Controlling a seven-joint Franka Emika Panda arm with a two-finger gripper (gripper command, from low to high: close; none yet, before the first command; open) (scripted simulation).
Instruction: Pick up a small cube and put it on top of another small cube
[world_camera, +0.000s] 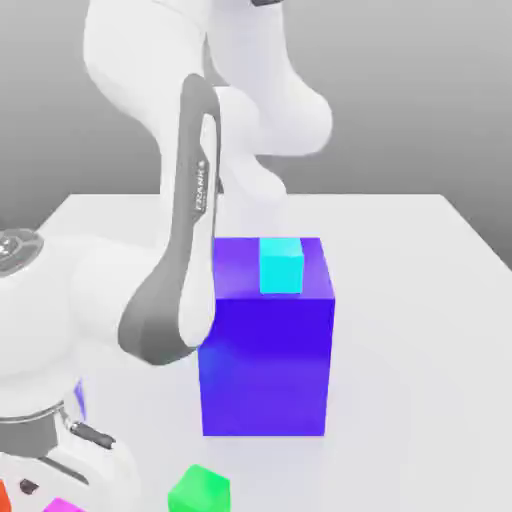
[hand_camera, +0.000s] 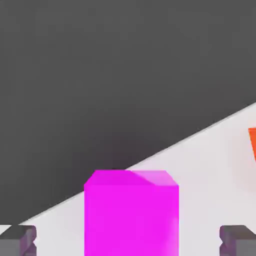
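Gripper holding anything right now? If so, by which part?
Nothing is held. In the hand view the jaws stand open, each fingertip set well apart from the sides of the magenta cube, which sits between them on the white table with a clear gap on both sides.

Magenta cube (hand_camera: 131, 214) between spread gripper (hand_camera: 128, 241) fingertips (hand_camera: 19, 239) — untouched.
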